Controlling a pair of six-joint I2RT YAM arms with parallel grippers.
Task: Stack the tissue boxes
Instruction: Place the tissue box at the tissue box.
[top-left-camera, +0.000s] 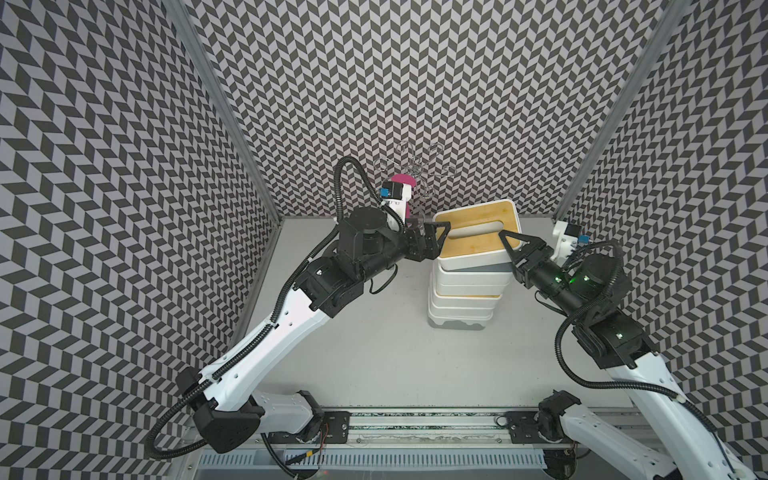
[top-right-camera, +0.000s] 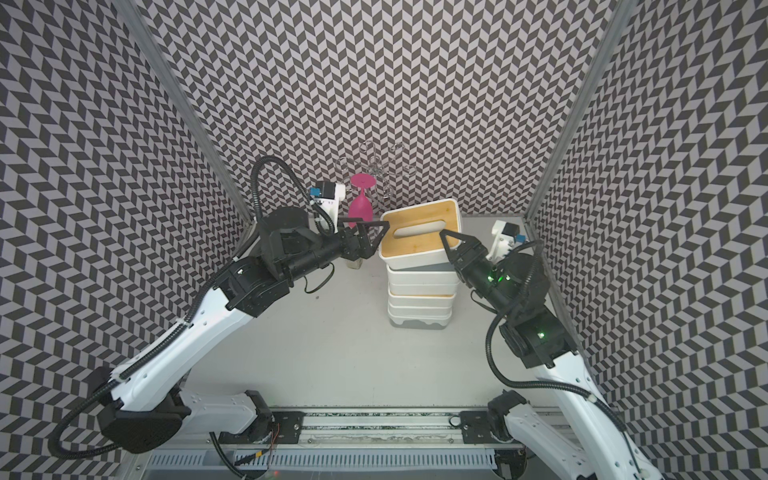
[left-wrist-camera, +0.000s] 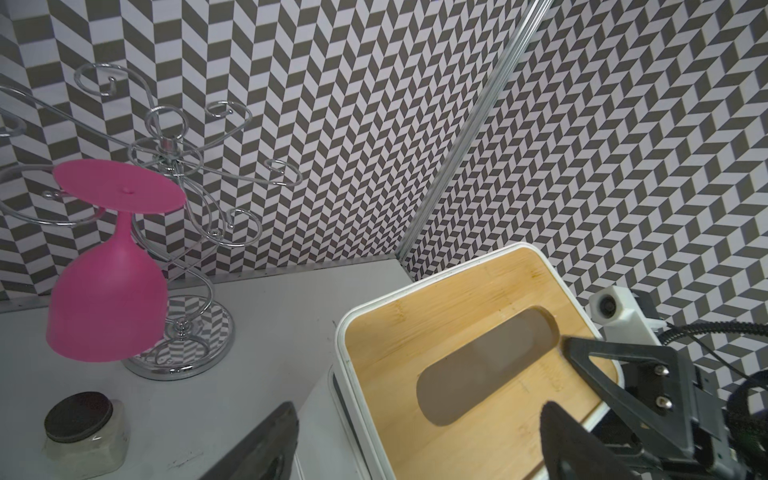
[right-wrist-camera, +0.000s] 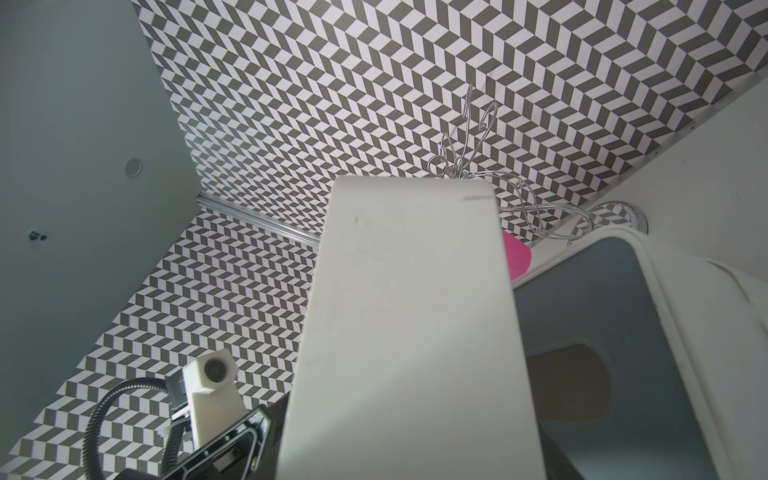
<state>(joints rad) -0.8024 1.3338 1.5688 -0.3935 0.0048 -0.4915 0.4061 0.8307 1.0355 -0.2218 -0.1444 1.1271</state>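
Tabletop of plain grey (top-left-camera: 374, 353) carries a stack of white plastic tissue boxes (top-left-camera: 463, 291) with rounded corners, toward its far right. The top box (top-left-camera: 469, 232), bamboo-lidded with an oblong slot, sits tilted on the stack. The right gripper (top-left-camera: 508, 245) is clamped on its right end; the left gripper (top-left-camera: 439, 241) stands apart-jawed at its left end. Left of the stack are a chrome wire rack (left-wrist-camera: 166, 145), an upturned pink goblet (top-right-camera: 360, 203) and a small dark-capped jar (left-wrist-camera: 83, 432).

The tissue boxes (top-left-camera: 465, 291) stand stacked on the table (top-left-camera: 374, 353), the top box (top-left-camera: 469, 249) tilted. The goblet (top-right-camera: 360, 205) is at the stack's eleven o'clock, with the wire rack (top-right-camera: 376, 166) beside it and the jar (left-wrist-camera: 83, 432) at nine o'clock.
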